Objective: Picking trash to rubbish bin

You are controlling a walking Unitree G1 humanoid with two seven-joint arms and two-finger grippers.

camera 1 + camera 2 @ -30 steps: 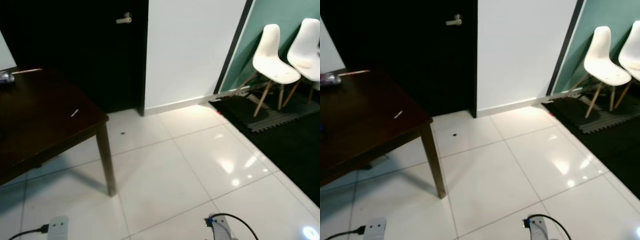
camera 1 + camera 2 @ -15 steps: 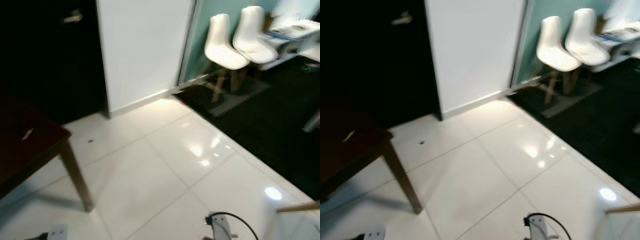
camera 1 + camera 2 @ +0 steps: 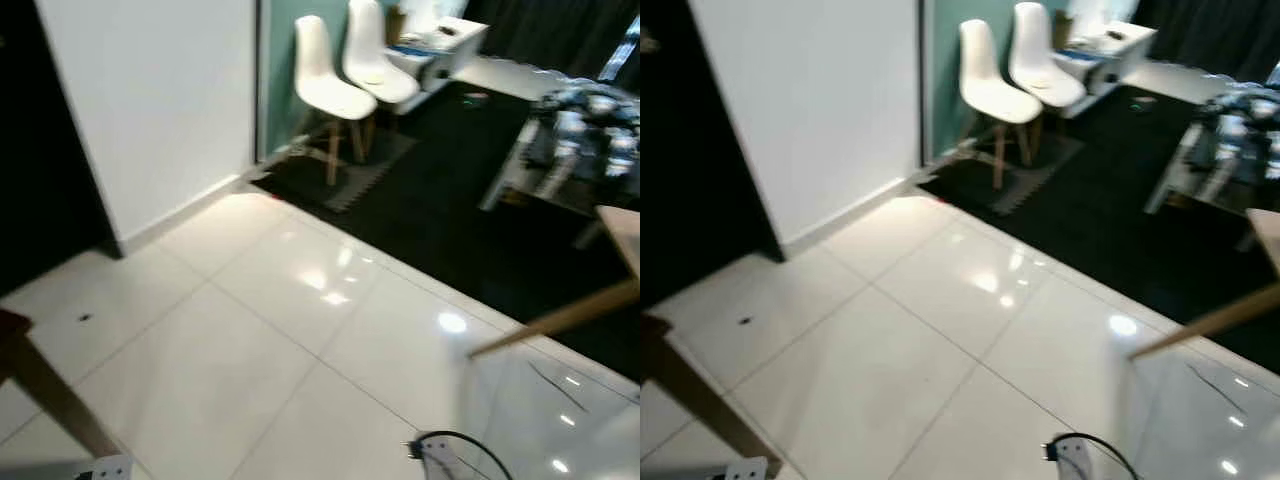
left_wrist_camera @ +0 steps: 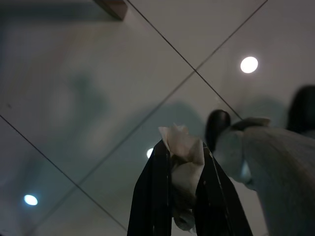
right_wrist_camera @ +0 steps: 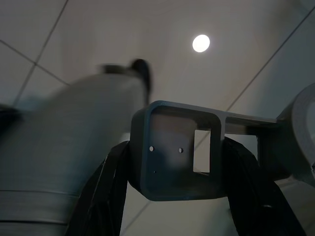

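The whole view has swung right: the dark counter (image 3: 40, 385), which filled the left side a second ago, now shows just a leg and corner at the near left, and the white chairs (image 3: 340, 85) stand at far centre beside a black mat. This suggests the robot is turning to look for a rubbish bin. The left tool (image 4: 183, 196) is closed on a crumpled white tissue (image 4: 183, 162), hanging over the glossy tiled floor (image 3: 260, 350). The right tool (image 5: 177, 206) is wide.
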